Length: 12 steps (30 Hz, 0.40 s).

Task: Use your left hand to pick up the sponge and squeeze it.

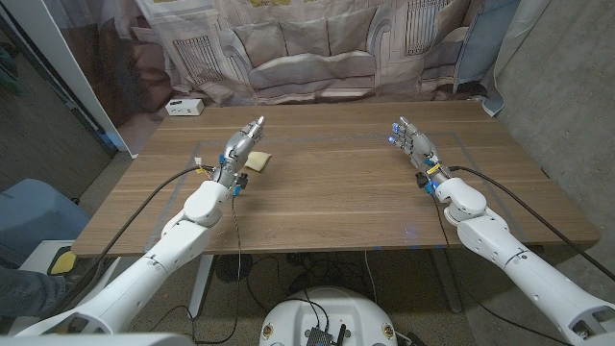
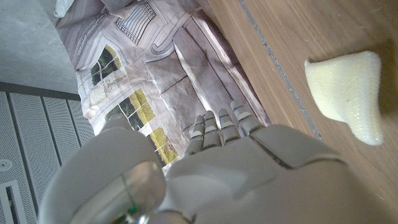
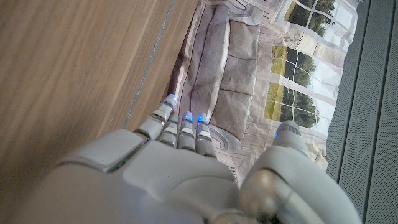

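Observation:
A pale yellow sponge [image 1: 258, 161] lies on the wooden table [image 1: 336, 192], left of the middle. My left hand [image 1: 240, 147] is just beside it on its left, fingers stretched out and apart, holding nothing. In the left wrist view the sponge [image 2: 348, 93] lies on the wood next to my left hand [image 2: 224, 168], not touched by it. My right hand [image 1: 415, 142] stands over the right half of the table with its fingers straight, empty; the right wrist view shows the same hand [image 3: 174, 168] with fingers extended.
A small white box [image 1: 184, 107] sits at the table's far left corner. A printed curtain [image 1: 317, 48] hangs behind the far edge. Black cables [image 1: 168, 187] run along both arms. A line of tape [image 1: 327, 136] crosses the tabletop.

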### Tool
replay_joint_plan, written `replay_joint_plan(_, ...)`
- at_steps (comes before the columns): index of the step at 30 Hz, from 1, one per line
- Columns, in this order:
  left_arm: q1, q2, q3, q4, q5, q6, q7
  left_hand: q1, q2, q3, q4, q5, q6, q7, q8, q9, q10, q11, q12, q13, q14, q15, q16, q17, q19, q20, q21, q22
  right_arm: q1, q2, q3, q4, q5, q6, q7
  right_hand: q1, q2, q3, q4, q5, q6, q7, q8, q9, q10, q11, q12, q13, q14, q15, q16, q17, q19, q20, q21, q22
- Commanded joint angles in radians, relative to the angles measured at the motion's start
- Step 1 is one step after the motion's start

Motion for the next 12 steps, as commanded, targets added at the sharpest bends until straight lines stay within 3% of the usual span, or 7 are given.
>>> replay_joint_plan(1,-0.019,-0.030,0.011,0.079,-0.062,-0.015,-0.051,-0.009,0.001,-0.009,0.001,0.006,-0.012,-0.001,0.002,0.001,-0.011,0.002,-0.001,0.003,-0.012,0.004,0.004,-0.001,-0.009,-0.004,0.001,0.003,-0.013,-0.014,0.001,-0.017,-0.004,-0.019,-0.026,-0.001,-0.002,-0.003,-0.002,0.000,0.002,0.001,-0.001,0.002,0.008,-0.003,0.004,0.001,0.005,0.001,0.004,0.003,0.012,-0.005,0.006,0.002)
replay_joint_plan(12,0.014,-0.036,0.007,0.073,-0.062,-0.041,-0.028,-0.012,0.004,-0.010,-0.001,0.007,-0.004,0.001,0.012,0.001,-0.004,0.000,0.008,0.002,-0.012,0.006,0.009,-0.001,-0.010,-0.043,0.006,0.002,-0.018,-0.009,-0.005,-0.031,-0.002,-0.047,-0.050,0.003,0.003,-0.001,-0.003,0.002,0.016,-0.004,0.005,0.002,0.026,-0.007,0.010,0.000,0.026,-0.002,0.011,0.001,0.033,-0.005,0.014,0.002)
